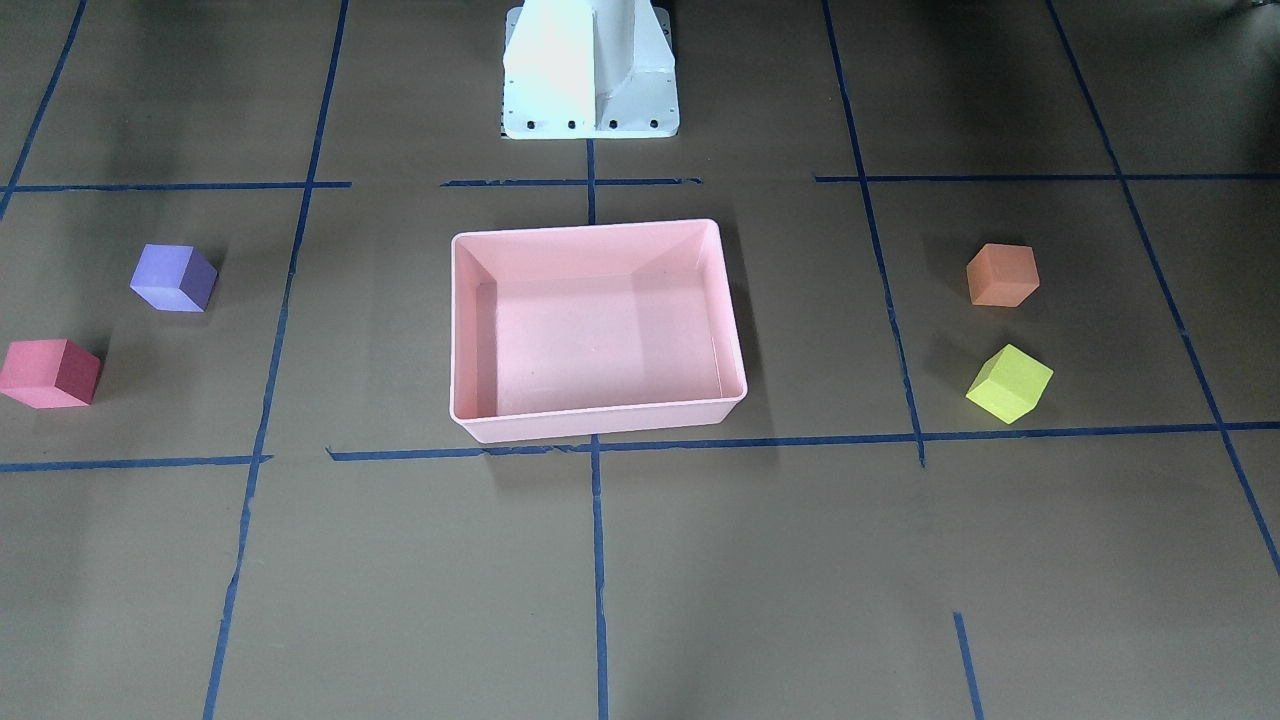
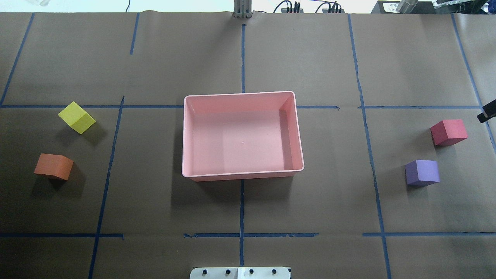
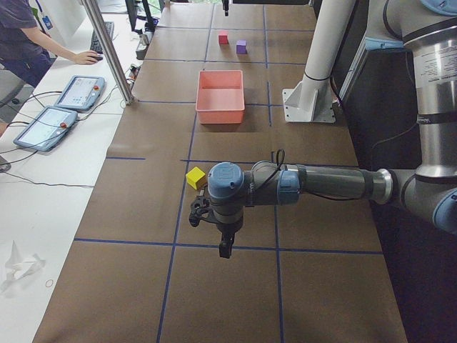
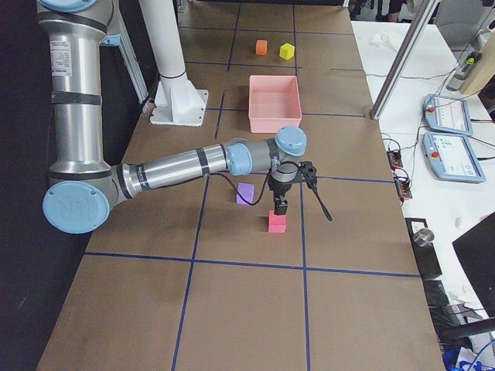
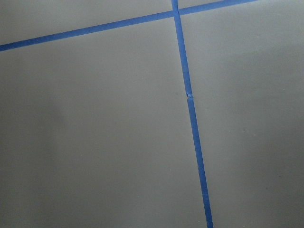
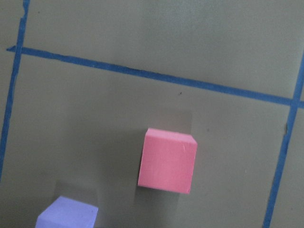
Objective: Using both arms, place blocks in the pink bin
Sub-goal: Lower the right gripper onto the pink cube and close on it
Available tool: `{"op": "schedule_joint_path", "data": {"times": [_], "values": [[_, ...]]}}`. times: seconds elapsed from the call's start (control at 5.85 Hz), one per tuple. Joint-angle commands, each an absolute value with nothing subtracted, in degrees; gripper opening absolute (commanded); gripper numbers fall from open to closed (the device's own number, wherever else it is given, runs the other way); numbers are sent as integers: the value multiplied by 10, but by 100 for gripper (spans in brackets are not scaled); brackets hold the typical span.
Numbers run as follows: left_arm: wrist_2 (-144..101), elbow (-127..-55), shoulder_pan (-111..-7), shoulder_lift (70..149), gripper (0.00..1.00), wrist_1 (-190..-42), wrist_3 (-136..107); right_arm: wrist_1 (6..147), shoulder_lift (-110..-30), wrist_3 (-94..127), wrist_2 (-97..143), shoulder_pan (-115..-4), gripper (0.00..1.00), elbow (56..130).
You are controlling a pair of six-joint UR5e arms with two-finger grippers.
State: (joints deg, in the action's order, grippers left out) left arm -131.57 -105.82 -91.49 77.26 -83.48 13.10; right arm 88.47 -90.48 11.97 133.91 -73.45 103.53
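Observation:
The pink bin [image 2: 242,173] sits empty at the table's middle. The yellow-green block [image 2: 76,117] and the orange block [image 2: 53,166] lie on the robot's left side. The red block [image 2: 448,132] and the purple block [image 2: 422,173] lie on its right side. My left gripper [image 3: 224,250] hangs above bare table near the table's end, beyond the yellow-green block [image 3: 196,177]; I cannot tell if it is open. My right gripper [image 4: 279,207] hangs just above the red block [image 4: 277,222], which sits mid-frame in the right wrist view [image 6: 167,160]; I cannot tell if it is open or closed.
The white pedestal base [image 1: 590,70] stands behind the bin. Blue tape lines cross the brown paper. A side desk with tablets [image 3: 68,107], a metal post [image 3: 107,50] and an operator [image 3: 28,36] lie beyond the table's far edge.

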Motion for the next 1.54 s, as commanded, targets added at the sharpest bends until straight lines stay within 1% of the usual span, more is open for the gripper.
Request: {"op": "schedule_joint_path", "data": {"times": [0.0,0.17,0.85,1.37], "values": [[-1316,-1060,-915,773,100,-835,131,684,-908,268,1284,-674,100,943],[-1316,-1060,-915,773,100,-835,131,636,-908,280,1274,-659,100,907],[-1316,-1060,-914,773,100,-831,131,628,-908,287,1272,-639,100,896],[-1316,-1059,-914,772,100,-830,131,627,-899,284,1259,-607,100,869]]}}
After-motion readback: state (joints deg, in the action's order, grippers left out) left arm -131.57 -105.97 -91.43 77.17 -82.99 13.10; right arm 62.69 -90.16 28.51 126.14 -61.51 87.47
